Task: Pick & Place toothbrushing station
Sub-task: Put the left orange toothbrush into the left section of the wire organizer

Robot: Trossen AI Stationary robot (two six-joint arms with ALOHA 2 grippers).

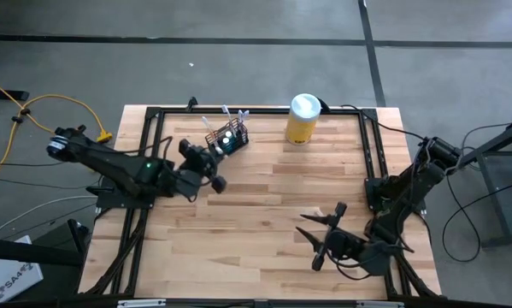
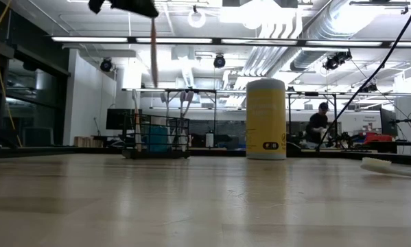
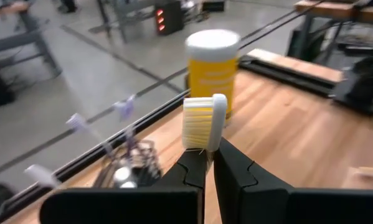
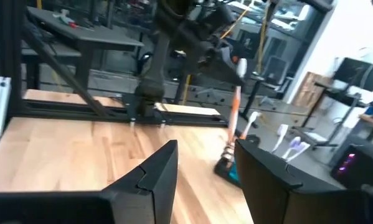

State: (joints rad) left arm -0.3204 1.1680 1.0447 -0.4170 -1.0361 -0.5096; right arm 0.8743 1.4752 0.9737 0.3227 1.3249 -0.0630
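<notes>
The holder [image 1: 227, 138] sits at the far left of the counter [image 1: 264, 214], open top up, brushes already standing in it, so another can drop in from above. My left tool [image 3: 209, 163] is pinching a toothbrush [image 3: 204, 122] by its neck, bristle head clear of the fingers, handle hanging down beside the holder. The yellow canister [image 1: 302, 119] stands to the right of it. My right tool [image 4: 205, 171] waits near the right edge, spread and empty, with a white brush [image 2: 390, 166] lying on the counter.

Table [image 1: 264, 214] — smooth pale wood; holder [image 1: 226, 137] — black wire mesh.
</notes>
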